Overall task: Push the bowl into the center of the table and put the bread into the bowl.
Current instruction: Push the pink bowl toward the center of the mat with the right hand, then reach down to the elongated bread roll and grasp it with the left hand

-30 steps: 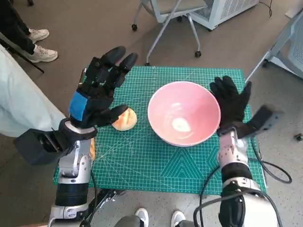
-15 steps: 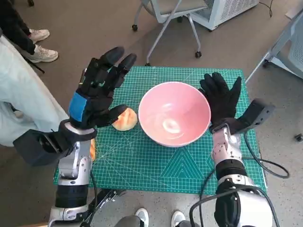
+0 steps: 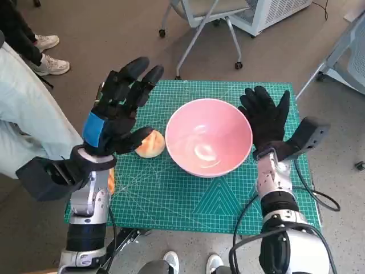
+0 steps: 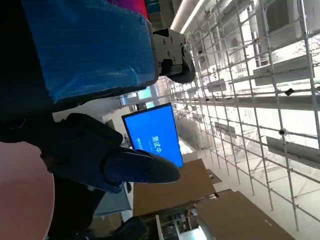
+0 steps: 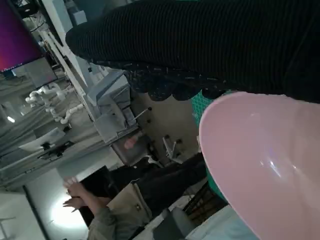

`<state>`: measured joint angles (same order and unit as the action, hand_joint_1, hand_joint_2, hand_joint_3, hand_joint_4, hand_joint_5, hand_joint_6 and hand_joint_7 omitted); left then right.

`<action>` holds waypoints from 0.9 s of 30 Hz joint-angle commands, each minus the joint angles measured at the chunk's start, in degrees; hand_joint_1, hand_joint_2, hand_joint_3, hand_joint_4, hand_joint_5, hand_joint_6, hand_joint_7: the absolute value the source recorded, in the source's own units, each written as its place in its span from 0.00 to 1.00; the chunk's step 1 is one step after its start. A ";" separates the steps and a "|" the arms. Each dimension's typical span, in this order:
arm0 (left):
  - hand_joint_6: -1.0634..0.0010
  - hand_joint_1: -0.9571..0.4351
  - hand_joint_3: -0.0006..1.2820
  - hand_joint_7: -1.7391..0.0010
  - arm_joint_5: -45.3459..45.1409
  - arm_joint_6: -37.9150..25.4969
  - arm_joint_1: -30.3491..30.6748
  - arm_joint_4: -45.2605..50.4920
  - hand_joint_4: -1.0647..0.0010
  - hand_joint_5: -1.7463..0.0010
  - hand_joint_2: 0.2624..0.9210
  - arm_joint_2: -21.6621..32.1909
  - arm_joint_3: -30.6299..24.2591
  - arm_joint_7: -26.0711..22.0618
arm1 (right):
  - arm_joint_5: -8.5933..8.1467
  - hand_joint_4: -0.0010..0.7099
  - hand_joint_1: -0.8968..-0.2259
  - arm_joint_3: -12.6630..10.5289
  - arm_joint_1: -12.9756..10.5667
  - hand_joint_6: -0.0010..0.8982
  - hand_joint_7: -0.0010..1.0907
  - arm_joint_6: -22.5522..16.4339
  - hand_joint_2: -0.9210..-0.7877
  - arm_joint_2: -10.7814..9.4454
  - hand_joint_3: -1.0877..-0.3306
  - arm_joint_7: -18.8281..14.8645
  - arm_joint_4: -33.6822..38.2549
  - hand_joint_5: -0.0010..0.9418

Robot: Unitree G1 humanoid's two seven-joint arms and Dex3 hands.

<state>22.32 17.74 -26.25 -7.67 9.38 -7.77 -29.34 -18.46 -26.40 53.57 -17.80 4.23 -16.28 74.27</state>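
Head view: even, bright overhead light, soft short shadows, sharp focus; wide-angle bend toward the edges. Glare spot inside the bowl [image 3: 209,137], near 6 o'clock of its center. Left wrist: windows blown out at 3 o'clock, left robot hand [image 4: 75,100] underexposed and blurred. Right wrist: dim, soft, close surfaces out of focus.

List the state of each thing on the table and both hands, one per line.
bowl: upright, empty, near the middle of the mat.
bread: on the mat beside the bowl, not in it, unheld.
left hand: raised over the bread, fingers spread, holding nothing.
right hand: fingers spread, flat at the bowl's right rim.
cutting mat: lying flat, covering the table.
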 commanded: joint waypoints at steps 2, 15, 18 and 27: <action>1.00 0.29 0.20 0.68 -0.56 0.43 -0.47 -0.29 0.86 0.91 1.00 0.07 -0.23 0.42 | 9.77 0.17 0.42 7.89 -1.93 0.20 0.16 -15.09 0.00 2.06 0.27 1.10 -3.87 0.00; 1.00 0.30 0.20 0.68 -1.24 1.77 -3.27 -3.54 0.85 0.92 1.00 -0.59 0.40 0.21 | 9.73 0.23 0.30 12.20 -4.73 0.22 0.19 -26.65 0.00 1.68 0.38 -4.00 -16.47 0.02; 1.00 0.30 0.20 0.68 -1.54 2.11 -3.80 -3.80 0.85 0.92 1.00 -0.93 0.70 0.24 | 8.94 0.24 0.28 13.38 -6.56 0.22 0.19 -27.46 0.00 1.39 0.40 -5.57 -21.58 0.02; 1.00 0.29 0.20 0.66 -1.83 2.89 -5.24 -4.40 0.84 0.92 1.00 -1.77 1.29 -0.26 | 9.36 0.25 0.26 17.02 -11.48 0.12 0.38 -27.30 0.00 1.75 0.42 -6.50 -33.60 0.00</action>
<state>20.80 19.60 -30.22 -11.92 8.23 -7.01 -29.31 -9.04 -10.64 44.88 -45.85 6.04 -22.35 43.71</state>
